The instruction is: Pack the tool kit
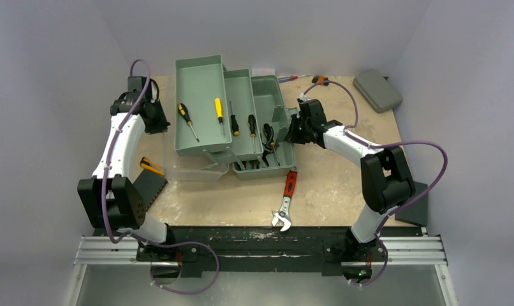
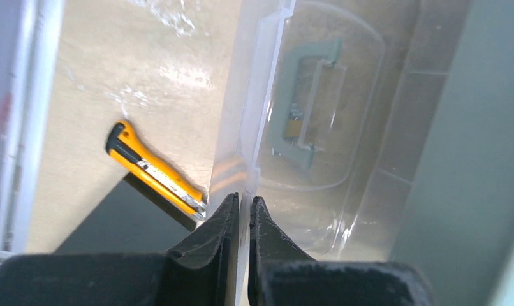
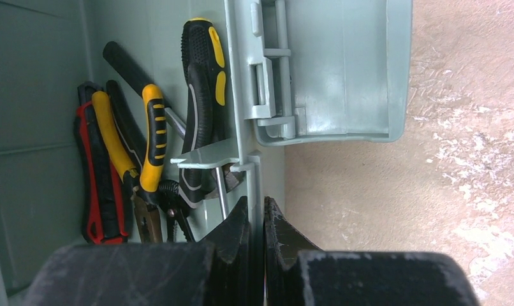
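Left arm (image 1: 117, 150) stretched forward, elbow high. Left gripper (image 2: 243, 201) has jaws pinched nearly together. Right arm (image 1: 353, 143) bent inward. Right gripper (image 3: 257, 205) is also pinched almost closed.

Top view: bright, even light from above, sharp, with soft short shadows on the table (image 1: 331, 185). Left wrist view: glare patches on the table and the translucent lid (image 2: 318, 127), mild haze. Tool kit (image 3: 37, 95) interior is dim in the right wrist view; left gripper (image 2: 243, 201) and right gripper (image 3: 257, 203) look dark and soft-focus in the 2 wrist views.
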You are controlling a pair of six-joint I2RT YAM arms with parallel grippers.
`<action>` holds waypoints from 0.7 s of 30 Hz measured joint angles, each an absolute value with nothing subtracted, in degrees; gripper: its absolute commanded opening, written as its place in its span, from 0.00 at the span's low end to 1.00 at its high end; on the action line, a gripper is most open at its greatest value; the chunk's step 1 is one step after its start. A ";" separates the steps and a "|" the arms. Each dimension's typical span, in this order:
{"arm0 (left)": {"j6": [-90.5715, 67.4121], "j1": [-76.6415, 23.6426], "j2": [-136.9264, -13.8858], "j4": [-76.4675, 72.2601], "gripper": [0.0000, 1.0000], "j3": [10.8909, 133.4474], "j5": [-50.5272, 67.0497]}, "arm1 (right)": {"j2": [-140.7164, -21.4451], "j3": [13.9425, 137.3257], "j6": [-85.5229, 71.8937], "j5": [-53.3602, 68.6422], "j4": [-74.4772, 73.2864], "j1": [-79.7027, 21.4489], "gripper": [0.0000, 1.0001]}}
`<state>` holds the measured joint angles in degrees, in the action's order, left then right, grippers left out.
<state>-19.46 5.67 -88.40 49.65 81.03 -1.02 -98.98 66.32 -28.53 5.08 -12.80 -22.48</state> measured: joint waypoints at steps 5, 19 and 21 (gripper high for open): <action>-18.20 -0.08 -83.92 50.72 0.00 83.70 -9.56 | -98.98 66.52 -28.93 3.25 -13.13 -23.18 0.00; -7.64 -24.80 -85.12 51.57 0.00 95.57 -39.57 | -99.37 69.65 -30.13 -7.09 -19.03 -29.41 0.00; -4.34 -28.53 -86.70 50.59 0.00 97.41 -44.36 | -99.83 70.63 -30.63 -8.27 -20.47 -30.52 0.00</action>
